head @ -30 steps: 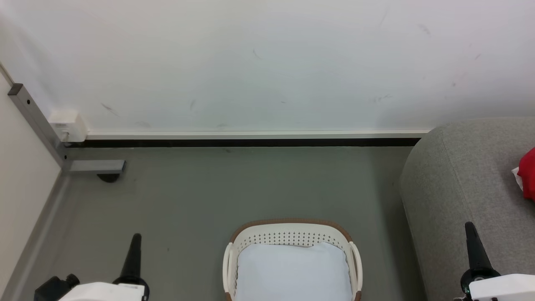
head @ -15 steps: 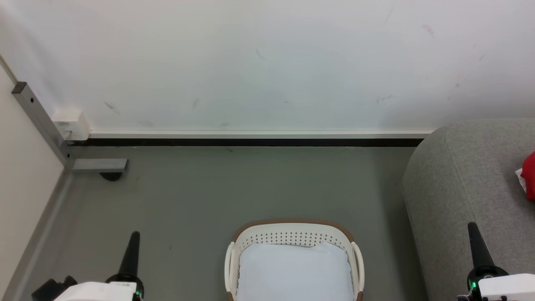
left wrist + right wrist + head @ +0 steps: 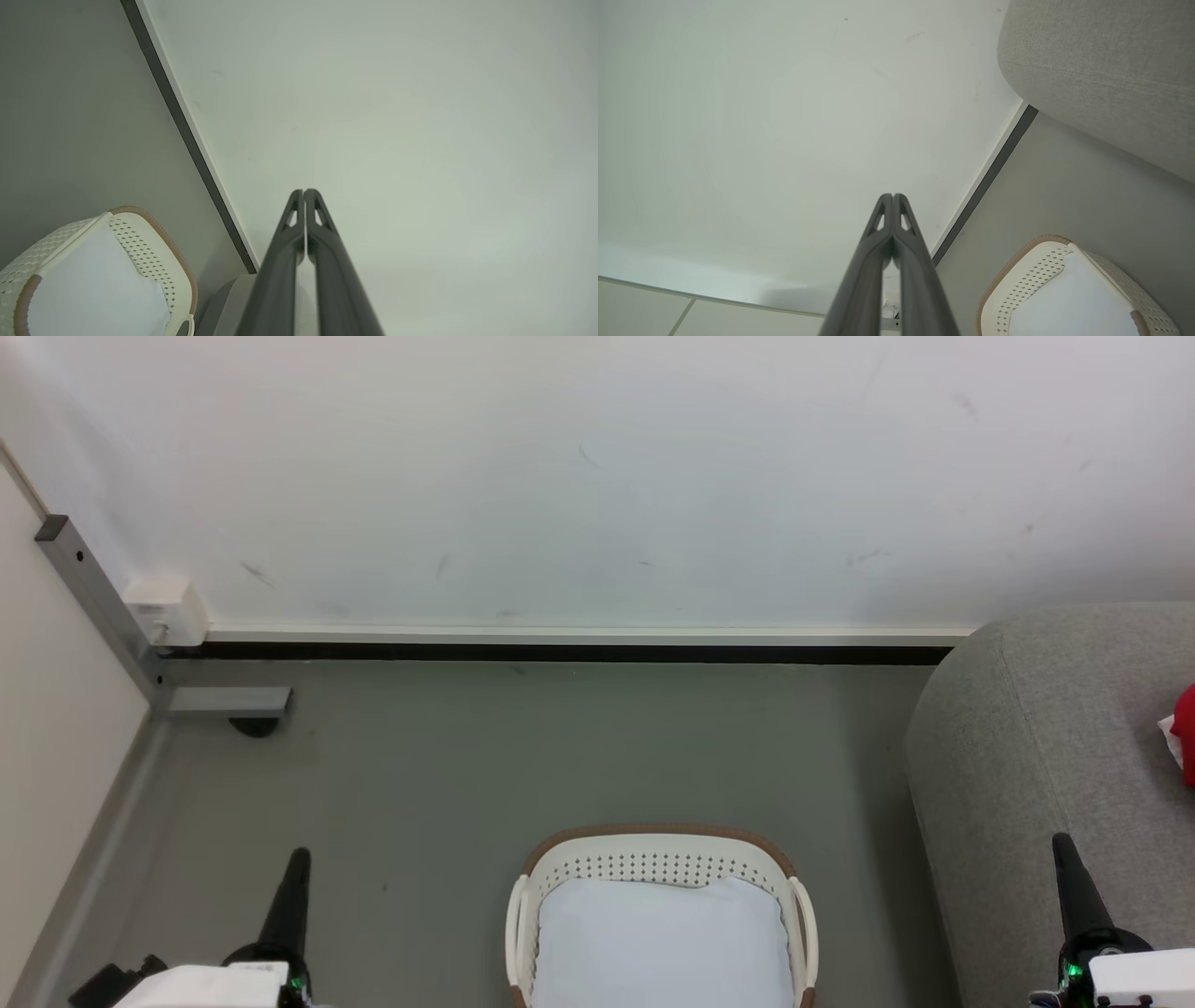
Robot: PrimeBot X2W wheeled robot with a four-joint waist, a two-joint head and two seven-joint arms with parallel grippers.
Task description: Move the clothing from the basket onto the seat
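Observation:
The cream basket (image 3: 661, 859) with its brown rim stands on the floor at the bottom middle of the head view, holding a plain white liner sheet (image 3: 661, 943); it also shows in the wrist views (image 3: 140, 242) (image 3: 1031, 266). The grey seat (image 3: 1046, 756) fills the right side. A bit of red clothing (image 3: 1187, 733) lies on the seat at the right edge. My left gripper (image 3: 297, 859) is shut at the lower left, its fingers (image 3: 304, 193) pressed together with nothing held. My right gripper (image 3: 1062, 845) is shut over the seat's front, its fingers (image 3: 893, 197) together and bare.
A white wall (image 3: 597, 476) with a dark baseboard (image 3: 560, 653) runs behind the basket. A grey metal post with a foot (image 3: 224, 702) and a white box (image 3: 166, 609) stand at the left corner. Grey floor (image 3: 560, 756) lies between wall and basket.
The whole head view has shifted slightly, so the camera has moved; less of the red clothing shows at the right edge. Both grippers stay shut, in much the same places.

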